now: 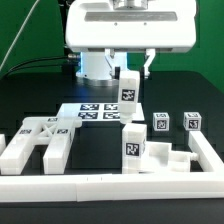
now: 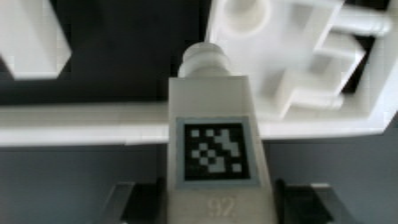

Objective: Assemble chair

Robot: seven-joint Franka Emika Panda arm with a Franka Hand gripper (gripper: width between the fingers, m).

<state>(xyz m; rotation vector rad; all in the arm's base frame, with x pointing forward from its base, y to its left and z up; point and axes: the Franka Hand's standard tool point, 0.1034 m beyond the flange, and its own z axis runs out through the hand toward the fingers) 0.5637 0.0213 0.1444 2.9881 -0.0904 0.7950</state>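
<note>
Chair post is pinched at its top by the gripper, closed on it. Lowered crooked onto the seat part under the hand, it could twist or slip.

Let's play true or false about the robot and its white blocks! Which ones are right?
1. The gripper is holding a long white block with a square tag on it. True.
2. The table is bright red. False: it is black.
3. Two small tagged cubes sit side by side toward the exterior view's right. True.
4. The big white piece with the X-shaped top lies on the exterior view's right. False: it lies on the exterior view's left.
</note>
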